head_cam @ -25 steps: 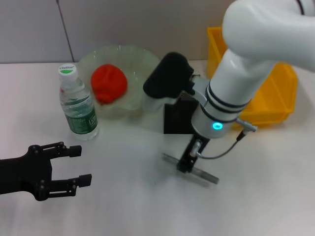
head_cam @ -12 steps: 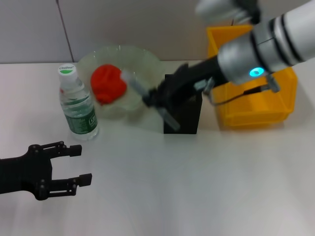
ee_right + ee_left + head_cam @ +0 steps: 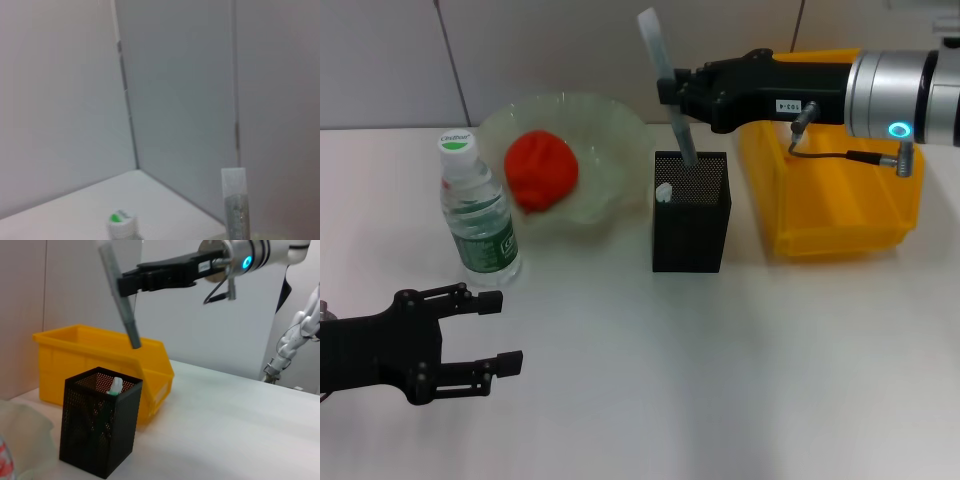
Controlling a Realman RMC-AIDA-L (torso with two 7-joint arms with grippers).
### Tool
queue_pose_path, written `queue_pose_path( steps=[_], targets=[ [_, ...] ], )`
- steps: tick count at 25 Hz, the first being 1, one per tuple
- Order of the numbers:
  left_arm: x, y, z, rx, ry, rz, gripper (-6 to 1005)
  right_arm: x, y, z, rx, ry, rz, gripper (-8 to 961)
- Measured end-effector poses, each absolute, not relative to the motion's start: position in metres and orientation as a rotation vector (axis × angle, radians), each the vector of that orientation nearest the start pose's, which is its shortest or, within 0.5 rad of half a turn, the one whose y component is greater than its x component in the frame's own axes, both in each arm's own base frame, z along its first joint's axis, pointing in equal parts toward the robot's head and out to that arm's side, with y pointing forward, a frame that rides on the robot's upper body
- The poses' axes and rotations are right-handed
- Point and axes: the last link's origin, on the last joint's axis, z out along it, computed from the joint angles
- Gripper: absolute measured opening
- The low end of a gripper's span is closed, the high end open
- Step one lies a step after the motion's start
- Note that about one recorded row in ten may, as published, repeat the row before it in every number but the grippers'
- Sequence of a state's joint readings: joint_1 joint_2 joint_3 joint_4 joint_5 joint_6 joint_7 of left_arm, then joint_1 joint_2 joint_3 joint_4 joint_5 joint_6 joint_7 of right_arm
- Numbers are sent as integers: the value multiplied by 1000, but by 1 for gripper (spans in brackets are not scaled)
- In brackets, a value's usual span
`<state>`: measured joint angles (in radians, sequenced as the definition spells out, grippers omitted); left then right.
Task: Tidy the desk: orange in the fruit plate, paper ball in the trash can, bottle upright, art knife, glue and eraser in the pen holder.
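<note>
Resting low over the near left part of the white worktop (image 3: 720,380), the left gripper (image 3: 490,333) is black and idle, its two fingers (image 3: 480,300) spread apart with nothing between them. Just beyond it the bottle (image 3: 475,210) stands upright on its base, green label facing forward and white-and-green cap on top. To its right, near the back wall, the fruit plate (image 3: 610,130) holds the orange (image 3: 542,168), which sits inside the pale-green bowl toward its left half. Further right, just beside the plate's rim, stands the pen holder (image 3: 691,212), a black mesh cup; a small white-tipped item (image 3: 664,192) pokes up at its left inner edge, and the left wrist view shows the same pale tip above the rim (image 3: 115,385). Above the holder the art knife (image 3: 667,85) hangs tilted, its grey lower end at the cup's opening and its pale upper end leaning left. The right gripper (image 3: 672,92) reaches in horizontally from the right, its dark fingers closed around the knife partway along the handle; the left wrist view shows that grip from the side (image 3: 122,286). Behind and to the right of the holder sits the trash can (image 3: 840,200), the yellow bin, with the right arm stretched above it.
</note>
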<state>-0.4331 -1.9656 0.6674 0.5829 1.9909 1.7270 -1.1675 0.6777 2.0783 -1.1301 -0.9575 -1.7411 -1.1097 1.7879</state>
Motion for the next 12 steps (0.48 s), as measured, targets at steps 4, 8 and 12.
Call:
queue_pose_path(
  steps=[4, 8, 12],
  targets=[
    [-301, 290, 33, -2791, -446, -707, 800, 143, 429, 0, -2519, 536, 682, 202],
    [-300, 289, 31, -2795, -444, -712, 800, 152, 434, -11, -2494, 571, 639, 212],
    [-300, 287, 30, -2798, -438, -716, 800, 157, 436, -22, -2500, 600, 611, 221]
  ],
)
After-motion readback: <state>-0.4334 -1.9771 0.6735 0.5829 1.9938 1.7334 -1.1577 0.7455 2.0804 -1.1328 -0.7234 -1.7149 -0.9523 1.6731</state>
